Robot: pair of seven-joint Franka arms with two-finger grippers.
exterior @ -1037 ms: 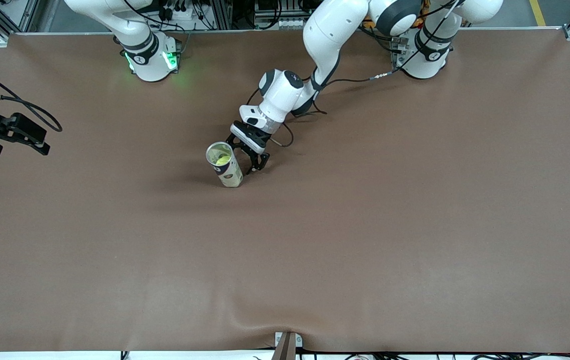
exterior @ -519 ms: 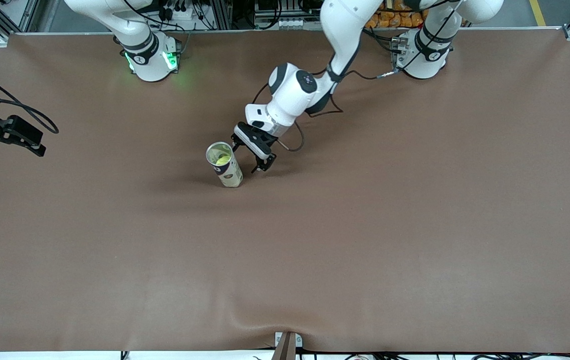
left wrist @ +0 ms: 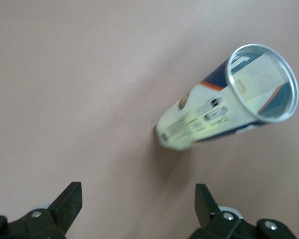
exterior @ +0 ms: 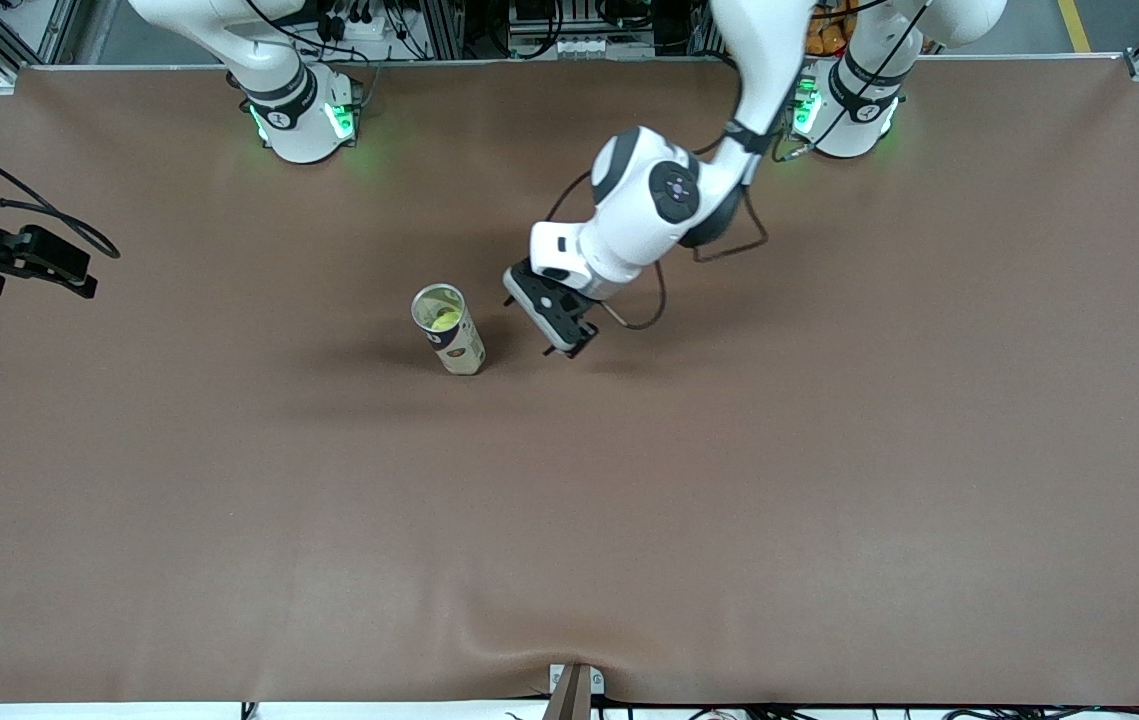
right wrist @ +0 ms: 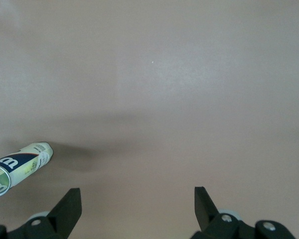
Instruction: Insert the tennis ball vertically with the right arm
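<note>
A tall tennis-ball can [exterior: 451, 338] stands upright on the brown table, open at the top, with a yellow-green tennis ball [exterior: 445, 320] inside it. My left gripper [exterior: 569, 345] is open and empty, raised over the table beside the can, toward the left arm's end and clear of it. The left wrist view shows the can [left wrist: 224, 104] ahead of the open left gripper [left wrist: 138, 201]. My right gripper [exterior: 69, 272] is open and empty, up over the right arm's end of the table, away from the can. The right wrist view shows the can [right wrist: 20, 162] small at the frame's edge and the open right gripper [right wrist: 138, 204].
The brown mat [exterior: 729, 480] covers the whole table, with a slight wrinkle at the edge nearest the front camera. The two arm bases [exterior: 299, 115] stand along the table edge farthest from that camera. A small bracket [exterior: 574, 685] sits at the nearest edge.
My left gripper has drawn back from beside the can toward the left arm's end. The can stays upright with the ball inside. The right gripper has barely shifted.
</note>
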